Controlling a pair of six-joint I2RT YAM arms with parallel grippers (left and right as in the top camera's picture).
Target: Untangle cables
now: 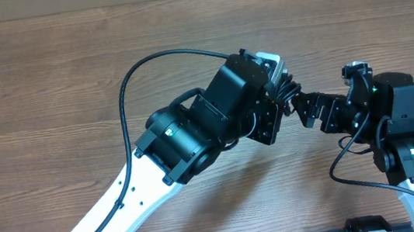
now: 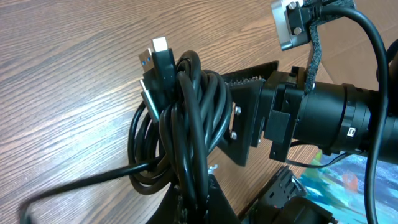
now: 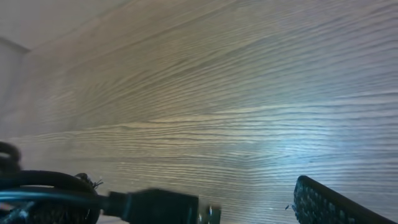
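The cables (image 2: 186, 118) are a clump of thin black cords wound into loops, with two plug ends (image 2: 158, 53) sticking up at the top. My left gripper (image 2: 196, 208) is shut on the lower part of the clump and holds it above the wooden table. In the overhead view the cables (image 1: 288, 88) sit between the two arms, at the tip of the left gripper (image 1: 282, 101). My right gripper (image 1: 305, 109) is open, right beside the clump. In the right wrist view a blurred black plug (image 3: 155, 205) lies between its jaws, and both ribbed fingers show.
The left arm's own thick black cable (image 1: 132, 77) arcs over the wooden table (image 1: 47, 87). The right wrist camera (image 2: 292, 25) and motor housing (image 2: 336, 121) fill the right of the left wrist view. A colourful patch (image 2: 339, 180) shows below them.
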